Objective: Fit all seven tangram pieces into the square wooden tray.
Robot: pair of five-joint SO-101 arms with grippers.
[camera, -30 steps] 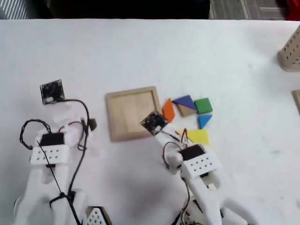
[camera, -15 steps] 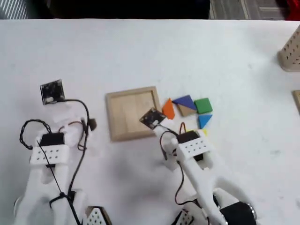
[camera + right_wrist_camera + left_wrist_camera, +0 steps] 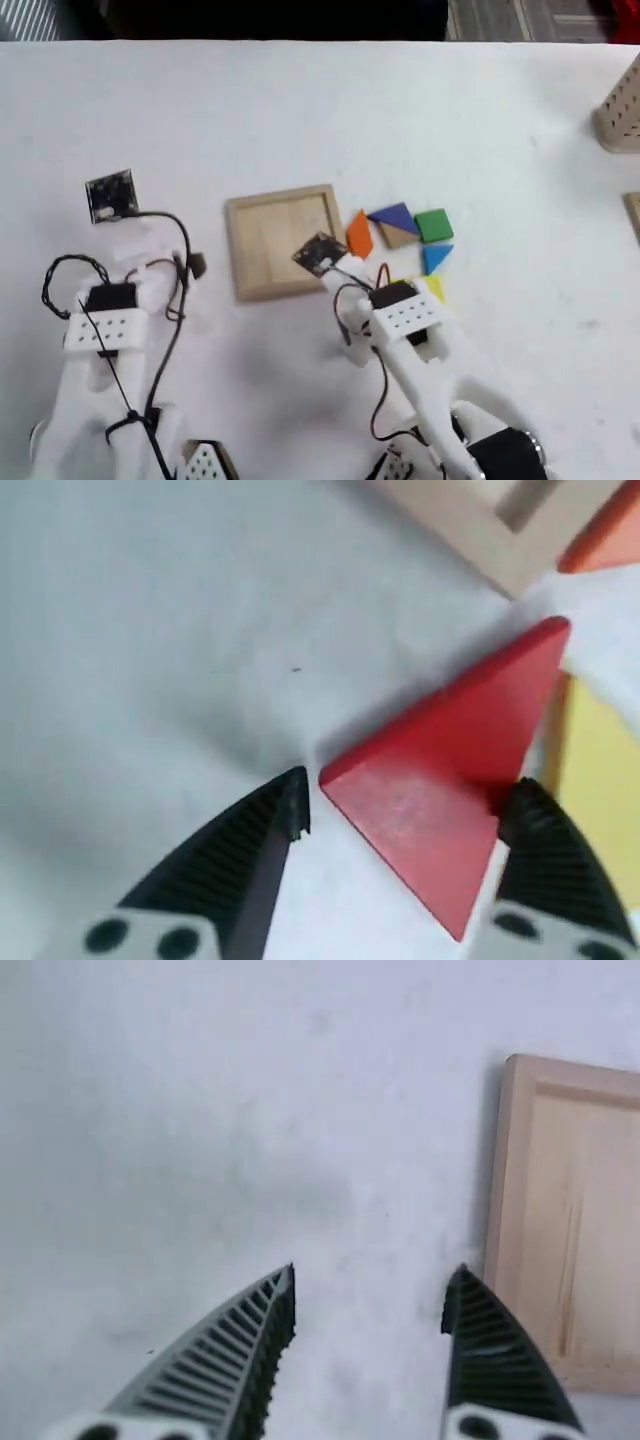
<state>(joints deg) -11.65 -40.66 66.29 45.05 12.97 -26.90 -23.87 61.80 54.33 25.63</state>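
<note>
**Q:** Where are your grippers, and how do they stand?

**A:** My left gripper (image 3: 375, 1278) hangs over the white bench (image 3: 300, 110) with its fingers spread and nothing between them. It is just beside the outer rim of the square wooden tray (image 3: 236, 250). My right gripper (image 3: 410, 785) is spread too, with one finger on each side of a corner of the red wooden triangle (image 3: 440, 810). That triangle lies flat on the bench near a corner of the tray.

**Q:** What room is there around the edges?

**A:** White bench runs from the tray's far rim to the far edge. On the tray's right side the pieces crowd together. An orange parallelogram (image 3: 359, 234) sits just beside the rim. Next come a dark blue triangle (image 3: 393, 216) touching a tan piece (image 3: 398, 237), a green square (image 3: 433, 225) and a small light-blue triangle (image 3: 434, 258). A yellow piece (image 3: 433, 288) lies just beside the red triangle, partly under my right arm. A pale perforated block (image 3: 620, 110) stands at the bench's right edge, well apart.

**Q:** And the tray?

**A:** Its floor shows as bare pale wood. My right wrist covers one corner.
</note>
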